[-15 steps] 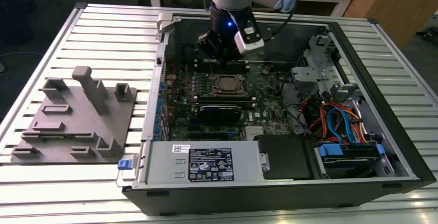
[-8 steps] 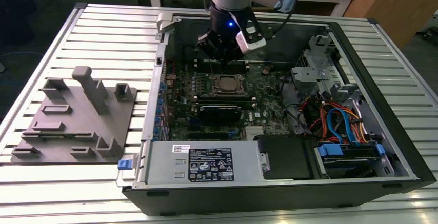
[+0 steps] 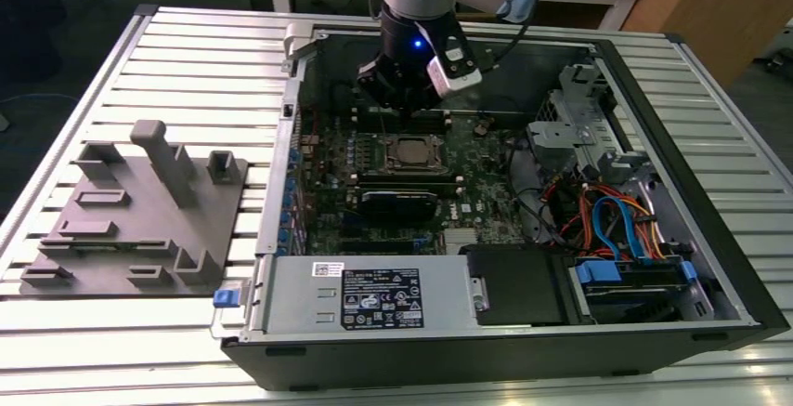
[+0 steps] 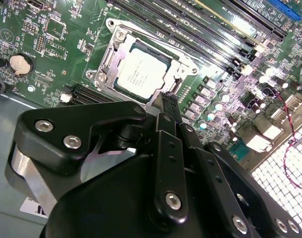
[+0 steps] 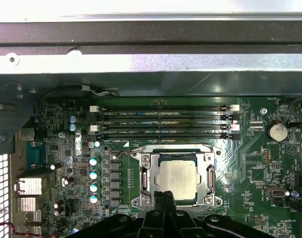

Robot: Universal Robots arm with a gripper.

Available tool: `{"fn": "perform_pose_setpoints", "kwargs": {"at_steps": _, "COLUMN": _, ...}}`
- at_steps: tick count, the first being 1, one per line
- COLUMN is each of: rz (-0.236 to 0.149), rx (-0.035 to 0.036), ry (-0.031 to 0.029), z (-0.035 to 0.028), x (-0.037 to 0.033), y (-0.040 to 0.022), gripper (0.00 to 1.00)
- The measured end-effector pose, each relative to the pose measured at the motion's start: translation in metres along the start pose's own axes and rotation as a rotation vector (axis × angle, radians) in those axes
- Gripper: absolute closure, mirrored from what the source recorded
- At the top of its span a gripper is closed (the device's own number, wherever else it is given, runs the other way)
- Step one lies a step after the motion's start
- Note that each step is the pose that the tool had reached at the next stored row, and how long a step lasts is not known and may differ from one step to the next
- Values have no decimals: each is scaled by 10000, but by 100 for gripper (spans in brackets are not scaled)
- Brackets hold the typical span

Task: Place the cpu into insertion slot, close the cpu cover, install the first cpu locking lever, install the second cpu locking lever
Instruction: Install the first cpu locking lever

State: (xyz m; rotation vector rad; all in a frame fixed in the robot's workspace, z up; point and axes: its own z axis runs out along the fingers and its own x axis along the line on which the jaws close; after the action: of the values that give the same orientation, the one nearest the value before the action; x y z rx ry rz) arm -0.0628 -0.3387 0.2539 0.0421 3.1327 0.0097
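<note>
The cpu [image 3: 407, 153] [image 4: 141, 73] [image 5: 176, 178], a small silver-grey square chip, lies flat in the insertion slot [image 5: 141, 198] [image 4: 102, 77] of the green motherboard. The cpu cover [image 5: 170, 149] [image 4: 183, 63], a silvery windowed frame, lies down around the chip. My gripper [image 4: 168, 100] [image 5: 164, 195] [image 3: 399, 104] hovers just beside the socket's edge. Its black fingers are pressed together with nothing between them. I cannot tell how the locking levers stand.
Long black memory slots [image 5: 160, 121] run beside the socket, toward the case wall [image 5: 151, 59]. A coin battery [image 5: 277, 131] and capacitors [image 5: 94, 173] flank it. In the exterior view a grey fixture [image 3: 136, 211] sits left of the case; the power supply [image 3: 371, 294] and cables [image 3: 607, 220] are nearer.
</note>
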Motion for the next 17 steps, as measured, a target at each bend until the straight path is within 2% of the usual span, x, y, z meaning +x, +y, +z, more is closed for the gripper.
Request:
{"fn": "perform_pose_setpoints", "kwargs": {"at_steps": 5, "rz": -36, "rx": -2, "ry": 0, "z": 0, "x": 1, "y": 0, "gripper": 89}}
{"fn": "perform_pose_setpoints", "kwargs": {"at_steps": 10, "rz": -381, "rx": -5, "ry": 1, "z": 2, "x": 18, "y": -2, "gripper": 89}}
{"fn": "perform_pose_setpoints", "kwargs": {"at_steps": 17, "rz": -381, "rx": -3, "ry": -24, "z": 0, "x": 169, "y": -6, "gripper": 89}}
